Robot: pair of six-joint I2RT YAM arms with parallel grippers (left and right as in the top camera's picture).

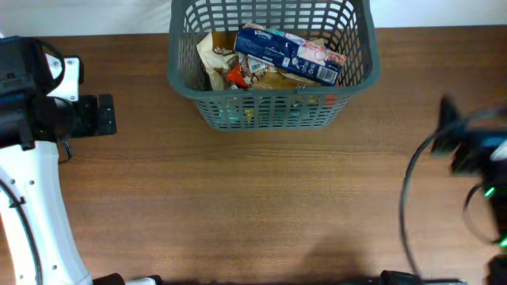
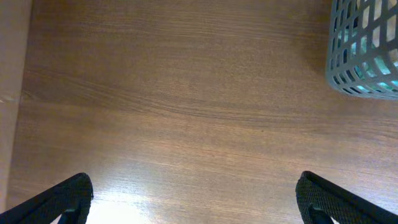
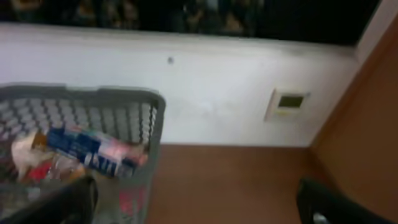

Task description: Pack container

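The dark grey lattice container (image 1: 273, 111) stands at the table's back middle. It holds a blue tissue packet (image 1: 287, 54) on top of several food packets (image 1: 230, 71). Its corner shows in the left wrist view (image 2: 367, 56), and its right side shows blurred in the right wrist view (image 3: 146, 155) with the blue packet (image 3: 93, 152) inside. My left gripper (image 2: 196, 199) is open and empty over bare wood at the far left (image 1: 99, 115). My right gripper (image 3: 196, 202) is open and empty, blurred, at the far right (image 1: 467, 146).
A white wall (image 3: 217, 93) with a small wall plate (image 3: 289, 102) lies behind the table. The brown wooden table (image 1: 261, 206) spreads between the two arms. The table's left edge shows in the left wrist view (image 2: 18, 93).
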